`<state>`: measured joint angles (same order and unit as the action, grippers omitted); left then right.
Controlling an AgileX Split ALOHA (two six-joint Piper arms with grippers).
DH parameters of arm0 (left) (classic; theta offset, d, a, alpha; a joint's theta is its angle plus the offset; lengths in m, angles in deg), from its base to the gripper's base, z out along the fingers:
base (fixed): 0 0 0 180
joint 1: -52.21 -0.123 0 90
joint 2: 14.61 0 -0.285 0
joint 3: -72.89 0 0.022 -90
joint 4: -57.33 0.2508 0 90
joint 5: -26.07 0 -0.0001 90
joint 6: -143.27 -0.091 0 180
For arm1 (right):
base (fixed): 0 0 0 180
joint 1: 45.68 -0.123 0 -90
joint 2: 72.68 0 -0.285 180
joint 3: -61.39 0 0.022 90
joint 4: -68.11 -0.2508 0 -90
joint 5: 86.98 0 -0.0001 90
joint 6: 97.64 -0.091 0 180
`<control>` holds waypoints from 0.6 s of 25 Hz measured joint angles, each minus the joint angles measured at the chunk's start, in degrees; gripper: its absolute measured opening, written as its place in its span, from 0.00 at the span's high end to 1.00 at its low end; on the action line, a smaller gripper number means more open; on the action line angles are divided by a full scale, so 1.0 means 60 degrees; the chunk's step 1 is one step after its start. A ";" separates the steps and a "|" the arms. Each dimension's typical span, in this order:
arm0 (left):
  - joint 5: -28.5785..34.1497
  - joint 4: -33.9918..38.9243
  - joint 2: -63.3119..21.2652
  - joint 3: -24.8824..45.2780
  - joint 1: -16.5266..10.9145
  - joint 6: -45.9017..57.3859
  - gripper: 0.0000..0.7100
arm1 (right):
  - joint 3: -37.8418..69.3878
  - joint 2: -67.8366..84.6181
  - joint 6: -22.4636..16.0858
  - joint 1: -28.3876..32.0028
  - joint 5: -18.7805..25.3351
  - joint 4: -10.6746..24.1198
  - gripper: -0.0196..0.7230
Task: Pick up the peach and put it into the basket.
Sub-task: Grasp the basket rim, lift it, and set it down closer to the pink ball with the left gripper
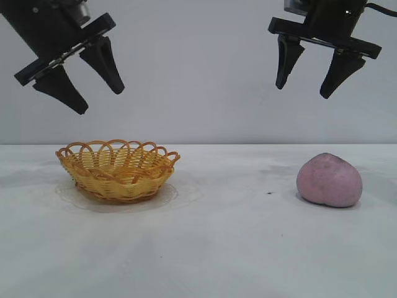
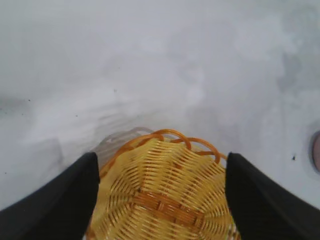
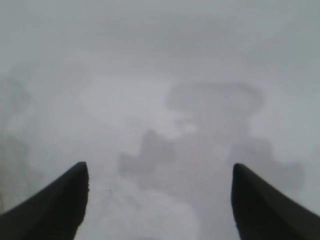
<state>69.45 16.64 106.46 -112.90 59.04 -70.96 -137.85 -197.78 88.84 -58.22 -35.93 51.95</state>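
Note:
The pink-mauve peach [image 1: 329,180] lies on the white table at the right. A sliver of it shows at the edge of the left wrist view [image 2: 316,150]. The yellow wicker basket [image 1: 116,169] with an orange looped rim stands at the left and holds nothing. It fills the space between my left fingers in the left wrist view [image 2: 162,200]. My left gripper [image 1: 99,99] hangs open and empty high above the basket. My right gripper [image 1: 304,92] hangs open and empty high above the table, a little left of the peach. The right wrist view shows only bare table and my right gripper [image 3: 160,172].
The white table [image 1: 217,248] runs across the whole view with a pale wall behind it. A small dark speck [image 1: 269,193] lies on the table left of the peach.

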 joint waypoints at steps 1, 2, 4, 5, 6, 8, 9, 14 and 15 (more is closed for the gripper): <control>0.0135 0.0260 0.0000 -0.0156 0.0000 -0.0058 0.34 | 0.0000 0.0000 0.0000 0.0000 0.0000 0.0000 0.29; 0.0268 0.0597 0.0000 -0.0339 0.0000 -0.0073 0.34 | 0.0000 0.0000 0.0000 0.0000 0.0000 0.0000 0.29; 0.0508 0.1333 0.0000 -0.0733 0.0000 -0.0109 0.34 | 0.0000 0.0000 0.0000 0.0000 0.0000 0.0020 0.29; 0.0673 0.1648 0.0024 -0.0976 0.0000 -0.0109 0.34 | 0.0000 0.0000 0.0000 0.0000 0.0000 0.0020 0.29; 0.0897 0.2004 0.0076 -0.1262 0.0000 -0.0133 0.34 | 0.0000 0.0000 0.0000 0.0000 0.0000 0.0020 0.29; 0.1456 0.2547 0.0305 -0.1859 0.0000 -0.0132 0.34 | 0.0000 0.0000 0.0000 0.0000 0.0000 0.0020 0.29; 0.1816 0.2764 0.0486 -0.2212 0.0000 -0.0132 0.34 | 0.0000 0.0000 0.0000 0.0000 0.0000 0.0020 0.29; 0.3746 0.3569 0.1705 -0.3992 0.0166 -0.0358 0.34 | 0.0000 0.0000 0.0000 0.0000 0.0000 0.0038 0.29; 0.4075 0.3786 0.1931 -0.4369 0.0272 -0.0413 0.34 | 0.0000 0.0000 0.0000 0.0000 0.0000 0.0038 0.29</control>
<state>93.91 39.35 118.05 -139.12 60.67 -73.44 -137.85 -197.78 88.84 -58.22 -35.93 52.18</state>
